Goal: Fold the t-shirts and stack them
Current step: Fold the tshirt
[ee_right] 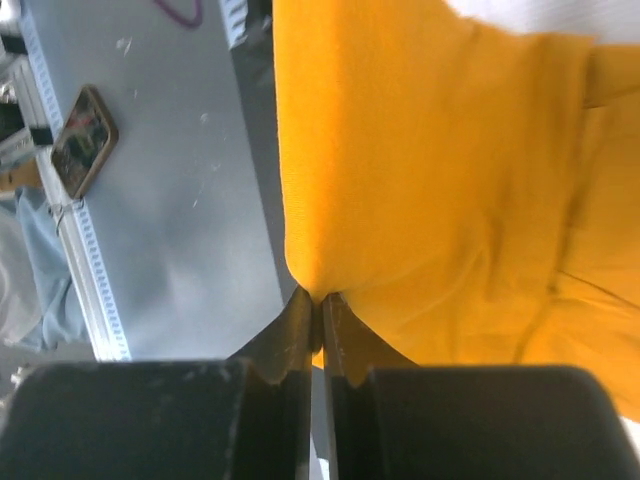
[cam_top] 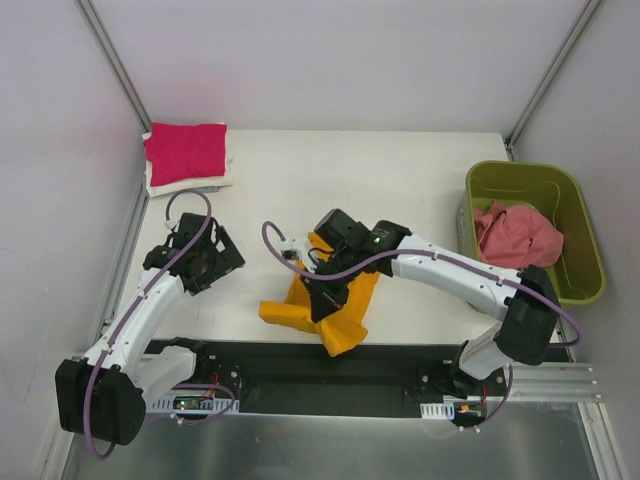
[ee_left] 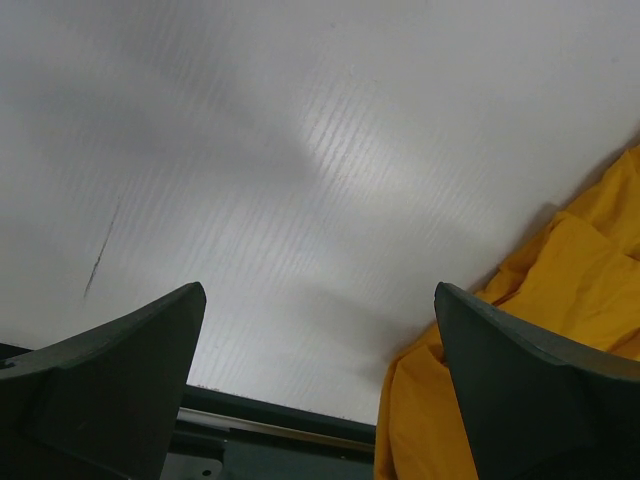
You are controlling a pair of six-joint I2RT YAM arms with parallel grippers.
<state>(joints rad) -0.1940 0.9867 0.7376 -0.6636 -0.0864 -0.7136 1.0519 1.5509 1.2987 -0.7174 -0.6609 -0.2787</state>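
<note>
A crumpled yellow t-shirt [cam_top: 340,310] lies at the table's near edge, hanging partly over the black base rail. My right gripper [cam_top: 325,295] is shut on a fold of it; in the right wrist view the closed fingertips [ee_right: 321,305] pinch the yellow cloth [ee_right: 440,180]. My left gripper [cam_top: 205,265] is open and empty over bare table left of the shirt; its wrist view shows the shirt's edge [ee_left: 520,330] at the right. A folded pink shirt on a folded white one [cam_top: 187,153] lies at the far left corner.
A green bin [cam_top: 575,215] at the right edge holds a crumpled pink-red shirt [cam_top: 515,235]. The black base rail [cam_top: 260,365] runs along the near edge. Metal frame posts stand at the back corners.
</note>
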